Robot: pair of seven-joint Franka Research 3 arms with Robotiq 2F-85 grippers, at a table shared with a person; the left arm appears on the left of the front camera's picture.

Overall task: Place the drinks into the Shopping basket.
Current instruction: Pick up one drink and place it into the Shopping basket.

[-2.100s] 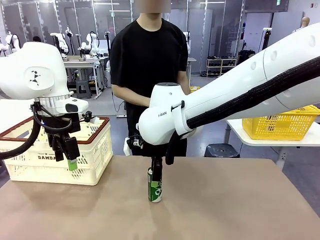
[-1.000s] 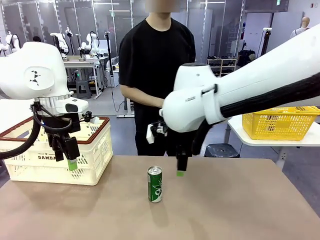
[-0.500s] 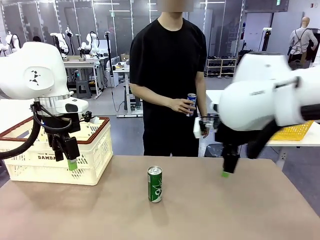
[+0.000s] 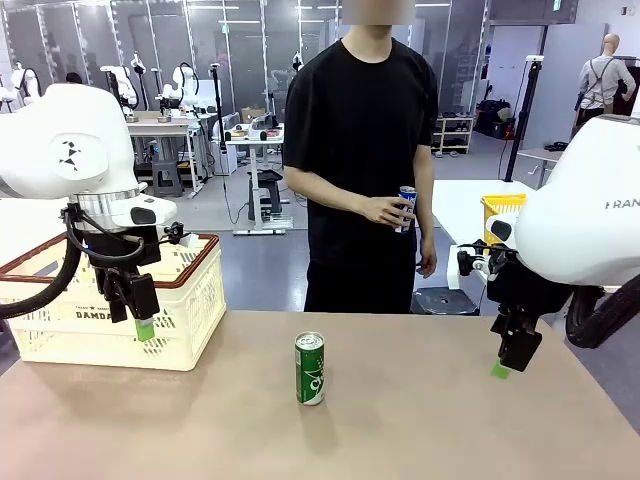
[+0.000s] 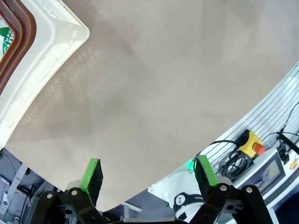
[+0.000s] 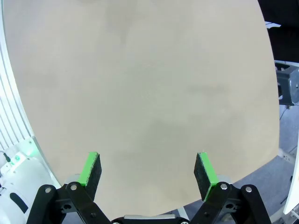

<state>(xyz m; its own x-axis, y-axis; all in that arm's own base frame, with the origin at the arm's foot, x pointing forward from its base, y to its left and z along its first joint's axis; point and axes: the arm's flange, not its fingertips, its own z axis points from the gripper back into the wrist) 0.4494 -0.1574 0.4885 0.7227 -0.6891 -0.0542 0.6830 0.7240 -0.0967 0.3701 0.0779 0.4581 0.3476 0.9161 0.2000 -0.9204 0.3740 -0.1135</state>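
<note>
Both grippers released and empty; one green can on the table, outside the basket.
Table [image 4: 440,430]: Shopping basket [image 4: 190,300] sits at its left end. Person stands at the far edge. Left gripper [image 5: 148,172] hangs in front of the basket's near wall, jaws wide apart, nothing between them. Right gripper [image 6: 147,170] is over the table's right side, jaws spread, well apart from the can. Green can [image 4: 310,369] stands upright mid-table. Person's hand [image 4: 383,210] holds a blue-and-white can [image 4: 407,200].

Bright even light, warped wrist edges
</note>
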